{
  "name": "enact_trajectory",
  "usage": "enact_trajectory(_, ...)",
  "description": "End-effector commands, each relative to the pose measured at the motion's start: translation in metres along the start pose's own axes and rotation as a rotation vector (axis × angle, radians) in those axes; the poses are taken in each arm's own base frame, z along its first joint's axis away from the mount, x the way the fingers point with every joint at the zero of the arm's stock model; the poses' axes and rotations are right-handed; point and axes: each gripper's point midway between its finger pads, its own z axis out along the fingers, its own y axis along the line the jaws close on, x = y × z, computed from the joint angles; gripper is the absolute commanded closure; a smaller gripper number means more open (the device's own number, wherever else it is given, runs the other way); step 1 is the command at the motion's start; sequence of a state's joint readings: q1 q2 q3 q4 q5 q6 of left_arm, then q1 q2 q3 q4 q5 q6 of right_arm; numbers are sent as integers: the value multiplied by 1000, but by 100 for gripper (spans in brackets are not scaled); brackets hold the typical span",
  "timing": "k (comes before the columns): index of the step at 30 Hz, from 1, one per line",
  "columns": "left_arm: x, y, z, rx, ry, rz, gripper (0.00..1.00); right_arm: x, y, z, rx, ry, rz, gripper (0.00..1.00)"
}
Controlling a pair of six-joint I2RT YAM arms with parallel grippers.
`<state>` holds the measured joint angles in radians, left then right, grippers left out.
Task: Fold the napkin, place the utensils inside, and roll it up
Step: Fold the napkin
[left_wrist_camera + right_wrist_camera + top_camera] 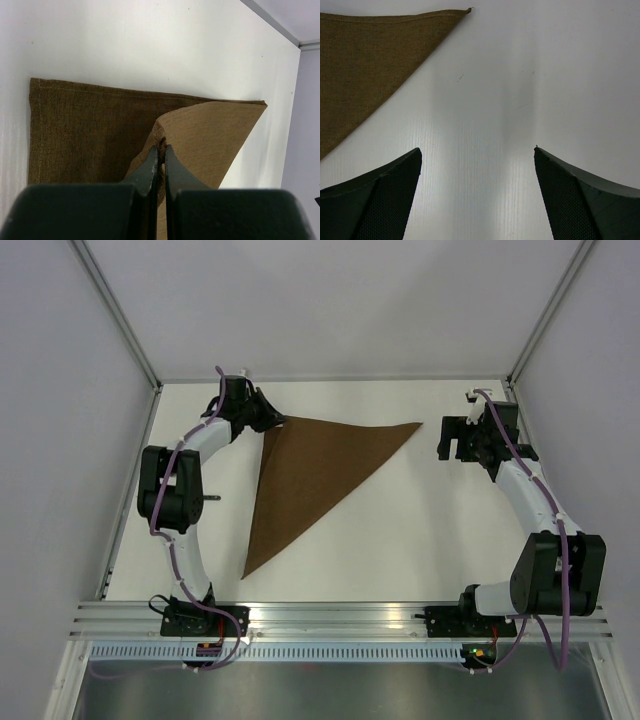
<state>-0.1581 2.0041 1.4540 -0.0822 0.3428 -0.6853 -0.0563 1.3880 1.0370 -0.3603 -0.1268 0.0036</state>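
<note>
Folded into a triangle, the napkin (305,475) lies left of centre on the worktop (400,540), long edge running from near-left to far-right tip, its far-left corner pinched by the outstretched left gripper (272,420), while the right gripper (452,439) gapes wide beside the right tip

White matte desk (400,540), faint ribbed texture up close in the wrist views, a few tiny dark specks. Boxed in on three sides by plain pale grey-lavender panels: back wall (340,300), left wall (50,440), right wall (600,390). Aluminium posts at both far corners: left post (112,305), right post (545,310). Near edge: aluminium extrusion rail (330,615), then white slotted strip (340,650), then grey metal sheet (340,690). Light even and diffuse, soft shadows only.
</note>
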Motion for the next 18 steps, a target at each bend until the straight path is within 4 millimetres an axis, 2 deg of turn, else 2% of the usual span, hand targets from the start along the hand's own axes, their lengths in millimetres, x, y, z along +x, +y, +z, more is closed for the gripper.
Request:
enact_trajectory(1,-8,-5,1,23,5,-23,98,-14,-2,-4,10,-23,3,2)
enact_trajectory(8,-8,4,7,5,7,-21,98,-13,-2,-3,11,-15,5,2)
enact_trajectory(11,-11,15,11,-21,-4,-14,89,-13,-2,-3,7,-15,-21,2)
enact_trajectory(12,-12,17,12,-26,-7,-10,77,-13,-3,-3,8,-16,-22,2)
enact_trajectory(14,-18,24,13,-49,-29,0,67,-13,-2,-3,6,-16,-23,2)
enact_trajectory(15,-23,25,12,-56,-46,7,44,-13,-2,-3,4,-16,-24,2)
enact_trajectory(18,-43,28,2,-87,-114,23,20,-14,-2,-3,3,-16,-26,2)
